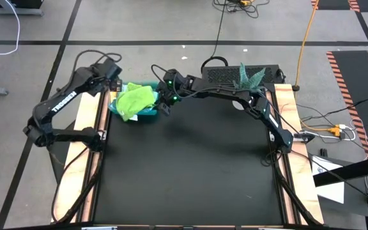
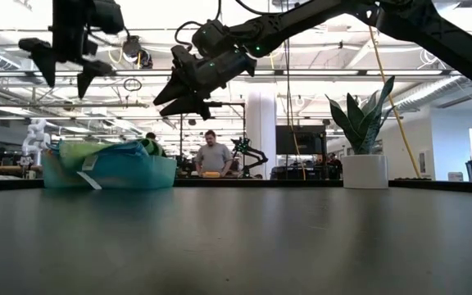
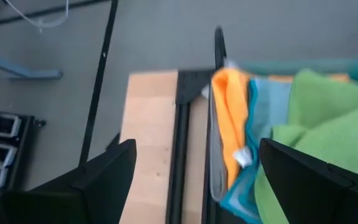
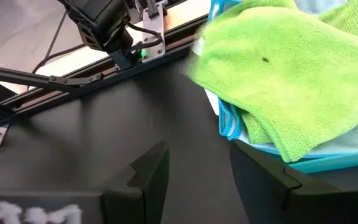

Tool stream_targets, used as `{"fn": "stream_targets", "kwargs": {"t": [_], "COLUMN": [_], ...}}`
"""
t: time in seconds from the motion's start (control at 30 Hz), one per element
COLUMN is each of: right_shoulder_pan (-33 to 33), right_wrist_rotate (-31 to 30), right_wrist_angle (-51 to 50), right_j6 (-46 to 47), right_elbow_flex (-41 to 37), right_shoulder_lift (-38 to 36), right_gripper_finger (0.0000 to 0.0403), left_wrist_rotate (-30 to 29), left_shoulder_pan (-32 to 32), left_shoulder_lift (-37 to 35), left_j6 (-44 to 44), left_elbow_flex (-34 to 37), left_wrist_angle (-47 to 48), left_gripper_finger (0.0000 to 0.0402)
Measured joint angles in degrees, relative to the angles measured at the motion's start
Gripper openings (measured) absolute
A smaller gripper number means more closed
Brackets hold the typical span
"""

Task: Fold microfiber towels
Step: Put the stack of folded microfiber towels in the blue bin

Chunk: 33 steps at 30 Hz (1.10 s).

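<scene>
Several microfiber towels [image 1: 135, 100] lay heaped in the teal tray [image 1: 147, 115] at the upper left of the high view, the green towel [image 4: 291, 74] on top with its long axis running diagonally from lower left to upper right, one corner drooping over the tray's rim toward the black mat [image 1: 184, 166]. Beneath it, the yellow-orange towel [image 3: 232, 121] and a pale blue towel [image 3: 269, 102] ran lengthwise as folded strips. The left gripper [image 1: 112, 84] hung spread and empty beside the tray's left edge, while the right gripper [image 1: 163, 107] hovered just right of the tray, jaws parted, grasping nothing.
</scene>
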<state>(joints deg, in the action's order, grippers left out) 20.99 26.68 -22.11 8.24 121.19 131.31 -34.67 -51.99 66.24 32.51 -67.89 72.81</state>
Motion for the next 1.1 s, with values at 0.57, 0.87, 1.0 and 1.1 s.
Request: {"fn": "stream_targets", "kwargs": {"t": [0.57, 0.87, 1.0, 1.1], "right_shoulder_pan": [0.7, 3.6, 4.5, 4.3], "right_wrist_rotate": [-3.0, -6.8, -0.9, -0.9], "right_wrist_angle": [7.8, 13.6, 20.3, 20.4], "right_j6": [1.6, 4.4, 10.0, 8.3], "right_elbow_flex": [-7.1, -11.7, -11.7, -11.7], "right_shoulder_lift": [0.2, 0.2, 0.2, 0.0], "right_gripper_finger": [0.0160, 0.0160, 0.0152, 0.0113], "left_wrist_rotate": [11.0, 7.8, 5.8, 5.7], "left_shoulder_pan": [23.9, 35.2, 37.4, 38.0], "left_shoulder_lift": [-7.5, -11.9, -11.9, -12.0], "left_j6": [16.2, 24.0, 25.2, 25.9], "left_elbow_flex": [2.2, 2.2, 2.2, 2.2], "left_wrist_angle": [4.7, 4.6, 4.6, 4.6], "left_gripper_finger": [0.0331, 0.0328, 0.0331, 0.0332]}}
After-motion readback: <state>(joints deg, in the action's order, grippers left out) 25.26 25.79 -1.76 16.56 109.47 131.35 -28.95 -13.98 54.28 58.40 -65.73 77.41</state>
